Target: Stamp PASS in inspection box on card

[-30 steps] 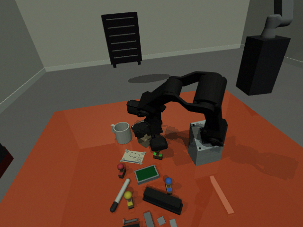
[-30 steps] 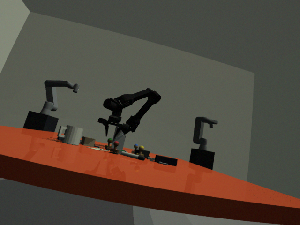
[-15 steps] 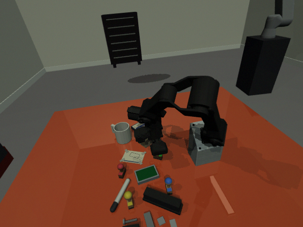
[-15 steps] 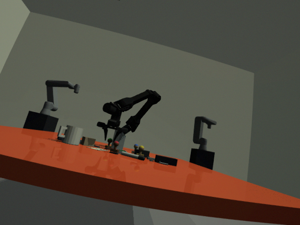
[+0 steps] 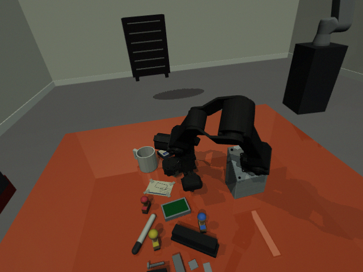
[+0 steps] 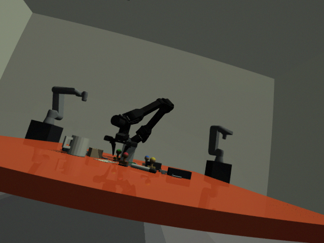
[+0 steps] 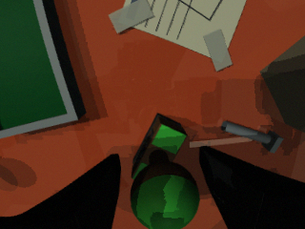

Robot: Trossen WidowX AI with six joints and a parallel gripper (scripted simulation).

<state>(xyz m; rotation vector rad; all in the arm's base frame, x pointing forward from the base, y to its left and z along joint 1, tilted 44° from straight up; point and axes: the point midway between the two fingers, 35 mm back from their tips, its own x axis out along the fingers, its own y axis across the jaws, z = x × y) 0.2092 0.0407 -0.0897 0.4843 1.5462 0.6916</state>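
Note:
A stamp with a green knob (image 7: 166,202) (image 6: 118,151) stands on the bench to the right of the card, behind the ink pad. My gripper (image 7: 159,156) (image 5: 189,182) (image 6: 116,153) is open, with one finger on each side of the knob and not touching it. In the top view the gripper hides the stamp. The card (image 5: 159,187) (image 7: 152,0) is taped down at its corners, and its printed box shows no mark. The green ink pad (image 5: 175,208) (image 7: 29,57) lies just in front of the card.
Red (image 5: 144,203), blue (image 5: 201,221) and yellow (image 5: 153,237) stamps, a marker (image 5: 143,234) and a black block (image 5: 194,239) lie nearer the front. A grey mug (image 5: 146,159), a brown box (image 7: 289,90) and a bolt (image 7: 251,135) are close by. The arm stands on a grey pedestal (image 5: 244,178).

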